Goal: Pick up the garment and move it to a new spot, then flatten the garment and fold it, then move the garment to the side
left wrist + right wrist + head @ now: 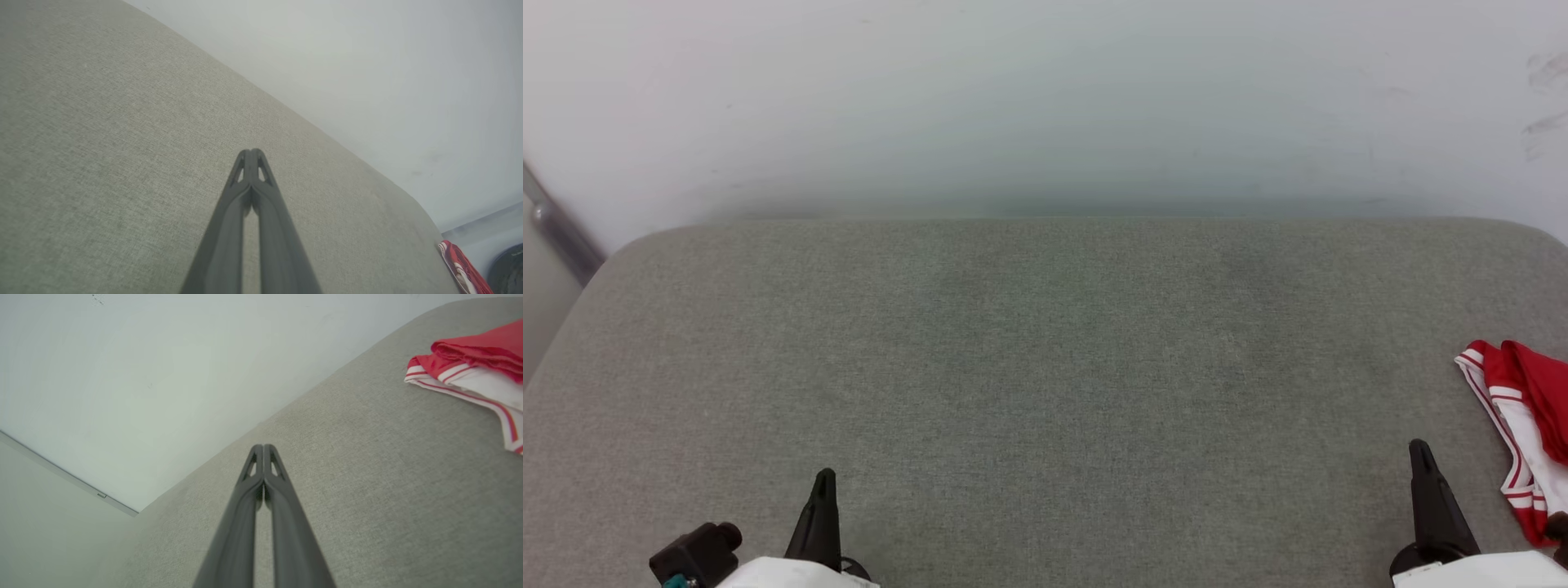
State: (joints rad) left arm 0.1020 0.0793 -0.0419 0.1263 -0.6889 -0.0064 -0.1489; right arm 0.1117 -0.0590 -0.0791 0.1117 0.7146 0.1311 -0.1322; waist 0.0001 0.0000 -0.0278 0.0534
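Observation:
The garment [1523, 416] is a red shirt with white, red-striped trim, bunched at the far right edge of the grey fabric surface [1045, 367]. Part of it runs out of the head view. It also lies at the upper right of the right wrist view as the garment [474, 363], and as a red sliver [461, 267] low right in the left wrist view. My right gripper [1421, 449] is shut and empty, just left of the garment and apart from it. My left gripper [825, 478] is shut and empty at the lower left, far from the garment. Fingertips meet in both wrist views: left gripper [251, 152], right gripper [262, 447].
A pale wall [1045, 106] rises directly behind the surface's rounded far edge. A grey metal bar [556, 229] slants at the far left beside the surface's left corner. The broad middle of the cushion lies between my two grippers.

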